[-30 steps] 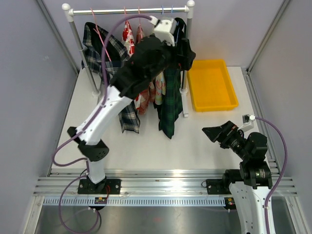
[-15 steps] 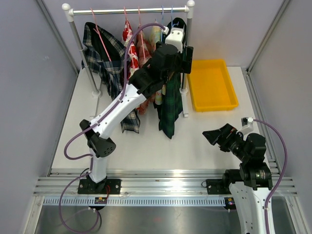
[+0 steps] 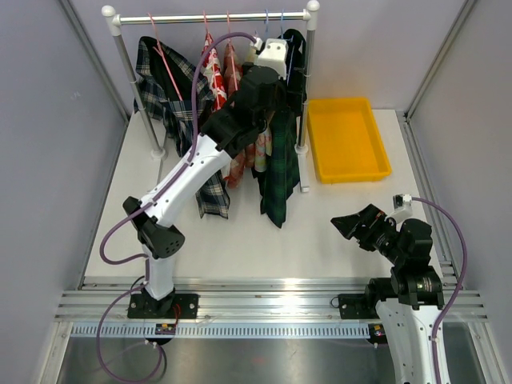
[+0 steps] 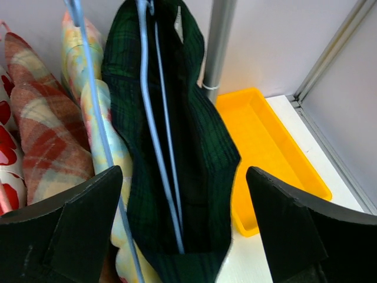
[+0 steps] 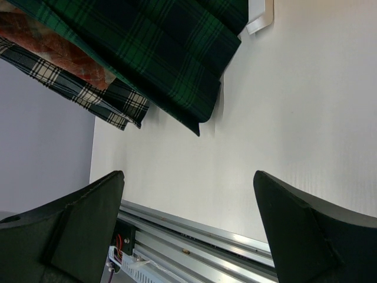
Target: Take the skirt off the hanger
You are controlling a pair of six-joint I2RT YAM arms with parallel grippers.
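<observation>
Green-black plaid marks the skirt [image 3: 280,172], which hangs from a pale blue hanger [image 4: 148,118] at the right end of the rail [image 3: 208,16], just beside the right post [image 3: 304,104] and left of the yellow tray [image 3: 348,140]. Its long axis runs straight down from the rail toward the surface [image 3: 304,232], and the hem seems to hang free of it.

The left hand [image 4: 182,174] is up at the rail, in front of the skirt and pointing nearly level at it. Its fingers are spread wide. In the wrist view the folded waist and the hanger wire lie between them, one finger on each flat side, touching nothing. I judge that the coming move depends on this line-up: the hand only needs to go forward and close across the cloth.

The right hand [image 3: 352,220] is low at the near right, also spread and holding nothing. It is well apart from the skirt, so the left arm is clearly the nearer one.
</observation>
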